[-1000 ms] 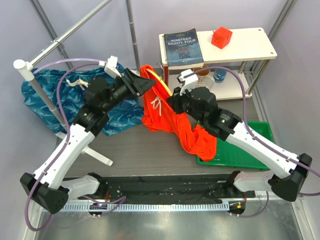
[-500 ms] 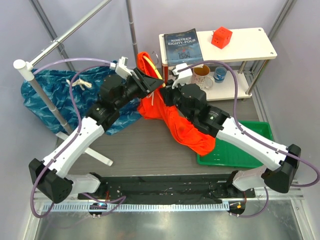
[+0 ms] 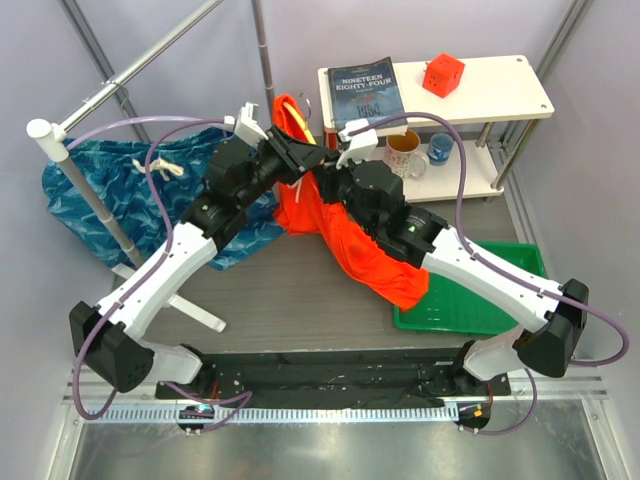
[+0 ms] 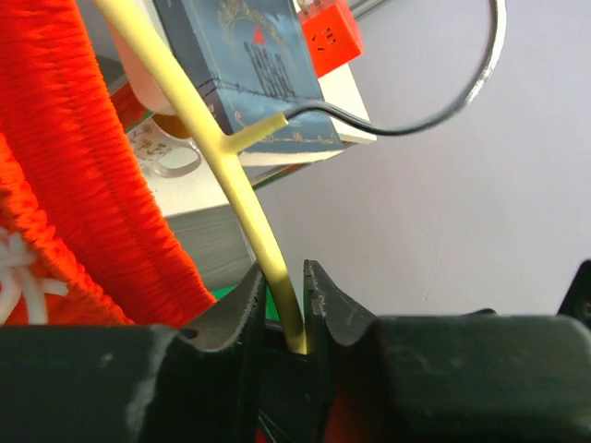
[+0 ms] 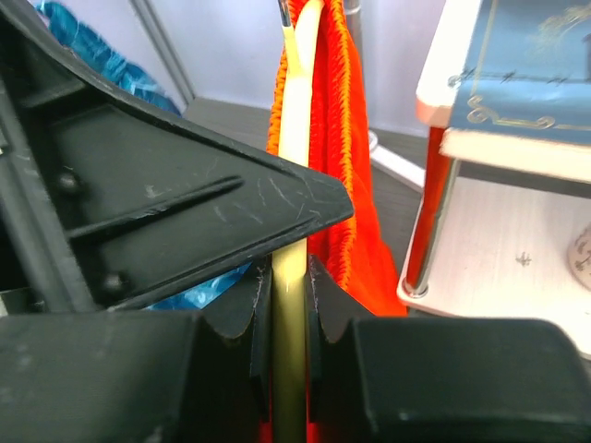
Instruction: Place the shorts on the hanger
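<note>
Draping step: left gripper (image 4: pixel 284 277) and right gripper (image 5: pixel 288 272), jaws both pinching the hanger (image 4: pixel 242 198) just left of the white shelf (image 3: pixel 480 90). Shorts (image 3: pixel 350 250) hung over its bar, seemingly only partway. Next: drawing fabric evenly across, hanger kept level.

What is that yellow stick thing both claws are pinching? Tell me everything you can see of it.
It is a thin pale-yellow hanger, plastic-looking, with a dark metal hook on a short stub. Both the left gripper and the right gripper clamp its bar. The orange shorts hang against it.
</note>
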